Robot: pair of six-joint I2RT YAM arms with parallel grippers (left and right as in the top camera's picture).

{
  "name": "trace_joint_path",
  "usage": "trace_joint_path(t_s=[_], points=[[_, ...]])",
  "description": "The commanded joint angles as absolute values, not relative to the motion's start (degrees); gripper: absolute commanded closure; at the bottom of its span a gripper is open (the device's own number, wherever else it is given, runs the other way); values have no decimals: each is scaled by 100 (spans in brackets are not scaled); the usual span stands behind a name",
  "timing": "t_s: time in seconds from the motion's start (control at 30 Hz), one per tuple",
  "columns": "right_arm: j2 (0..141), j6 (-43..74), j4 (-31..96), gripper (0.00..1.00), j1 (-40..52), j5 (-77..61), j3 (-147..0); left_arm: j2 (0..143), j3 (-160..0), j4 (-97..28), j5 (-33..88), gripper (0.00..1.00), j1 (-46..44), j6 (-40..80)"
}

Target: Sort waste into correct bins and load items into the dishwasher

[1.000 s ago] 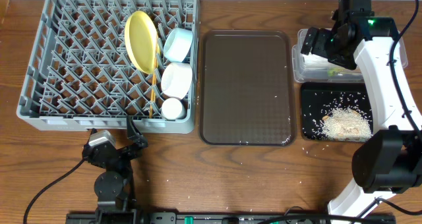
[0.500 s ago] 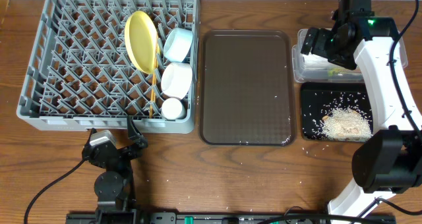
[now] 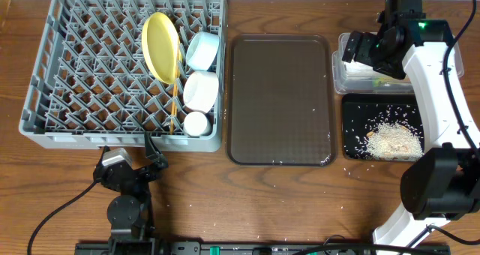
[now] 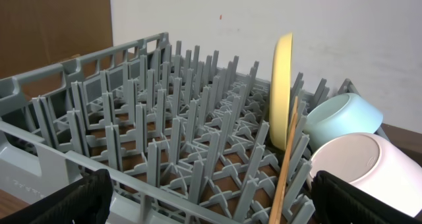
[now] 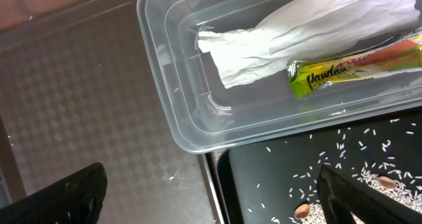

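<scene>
Both pairs of fingers [image 5: 59,197] stand wide, gripping nothing. We note the right gripper [image 5: 214,197] above the clear tub [image 5: 191,128], napkin [image 5: 297,23] and wrapper [image 5: 356,62] lying inside; rice scraps [image 3: 390,140] in the black tray [image 5: 264,178] beside it. Left gripper [image 4: 211,201] faces the dish rack [image 4: 165,138] loaded with yellow plate [image 4: 282,85], light-blue bowl [image 4: 343,115], white bowl [image 4: 369,168], chopsticks [image 4: 283,165].

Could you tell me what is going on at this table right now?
Neither arm is holding anything. The left gripper sits open in front of the grey dish rack, which holds the yellow plate, light-blue bowl, white bowl, white cup and chopsticks. The right gripper hangs open over the clear tub, where the napkin and wrapper lie. The rice scraps are in the black tray.
</scene>
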State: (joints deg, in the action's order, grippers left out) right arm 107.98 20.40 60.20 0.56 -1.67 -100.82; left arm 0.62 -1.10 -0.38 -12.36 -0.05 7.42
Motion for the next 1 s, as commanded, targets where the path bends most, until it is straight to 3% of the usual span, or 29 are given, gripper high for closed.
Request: trace_joint_path(t_s=[0.0,0.4,0.77,0.97], points=[[10687,2053,6029,1,80,-106,-10108,25,-23,-294,-1282,3,25,644],[10414,1946,5994,1,102,3,-10108,25,-23,-294,-1282,3,25,644],[8917,1098,5699,1,388,132,-10007,25,-23,-294,-1282,3,25,644],[7721,1041,5113,1,377,322,-9039,25,-23,-294,-1282,3,25,644]])
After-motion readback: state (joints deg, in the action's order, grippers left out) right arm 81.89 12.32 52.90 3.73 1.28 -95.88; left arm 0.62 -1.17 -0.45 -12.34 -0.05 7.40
